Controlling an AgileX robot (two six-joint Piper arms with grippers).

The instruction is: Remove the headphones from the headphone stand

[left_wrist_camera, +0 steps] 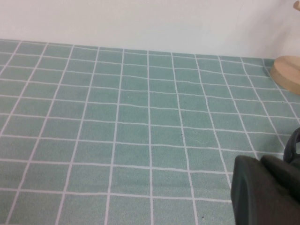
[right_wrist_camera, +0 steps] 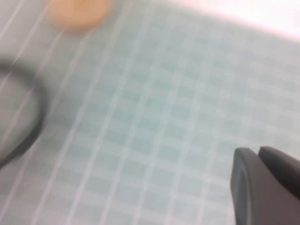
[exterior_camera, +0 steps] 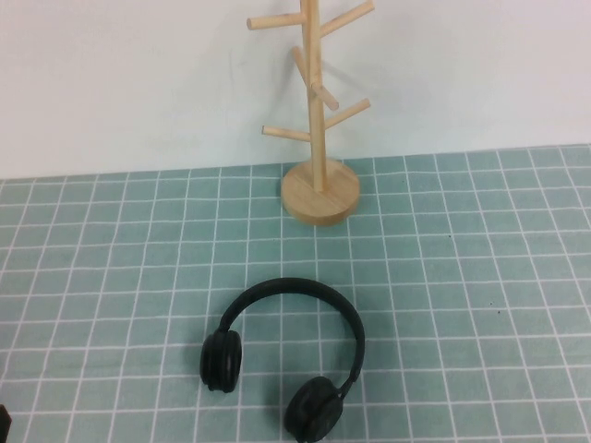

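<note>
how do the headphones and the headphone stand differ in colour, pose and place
The headphones are matte black; the headphone stand is light wood. The headphones lie flat on the checked mat; the stand rises upright with bare pegs. The headphones sit nearer the robot, the stand at the mat's far edge. Both rest untouched, apart from the left gripper and right gripper.

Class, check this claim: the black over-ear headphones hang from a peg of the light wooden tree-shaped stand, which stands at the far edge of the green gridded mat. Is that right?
Not quite. In the high view the black over-ear headphones lie flat on the green gridded mat, nearer than the light wooden tree-shaped stand, whose pegs are bare. The stand is at the mat's far edge. Each wrist view shows only a dark corner of the left gripper and right gripper.
</note>
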